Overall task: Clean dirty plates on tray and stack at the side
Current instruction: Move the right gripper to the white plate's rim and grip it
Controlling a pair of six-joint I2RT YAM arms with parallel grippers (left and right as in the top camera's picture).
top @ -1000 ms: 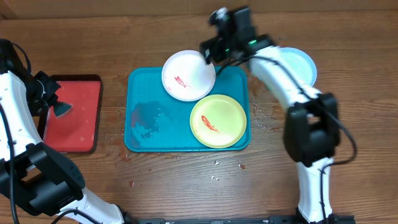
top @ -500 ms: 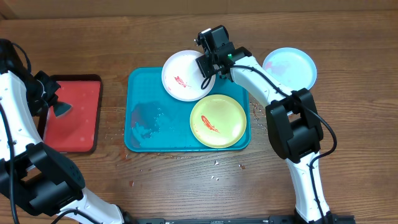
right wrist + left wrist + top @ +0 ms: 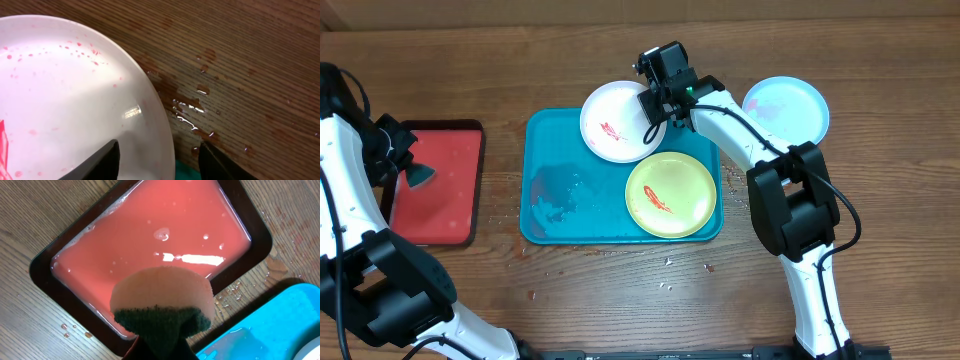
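Right claw [image 3: 161, 162] spread, straddling the rim of the white plate [image 3: 618, 122], which overhangs the tray's [image 3: 560, 228] far edge. Left claw [image 3: 412, 172] pinches sponge [image 3: 162, 302], left of tray. Step, as judged: grasping plate. Next: close on rim, lift for scrubbing.

Tray open on the left, crowded on the right

The tray [image 3: 552, 215] is bare across its left half and reachable from above. The white plate [image 3: 615, 125] and yellow-green plate [image 3: 670, 193] fill its right half, close together. The right end effector [image 3: 655, 106], jaws apart, straddles the white plate's rim, and its arm crosses the gap toward the blue plate [image 3: 790, 108]. A free strip of bench [image 3: 505, 150] separates the tray from the red tray [image 3: 445, 200], where the left end effector [image 3: 412, 170] hangs with a sponge [image 3: 162, 297].
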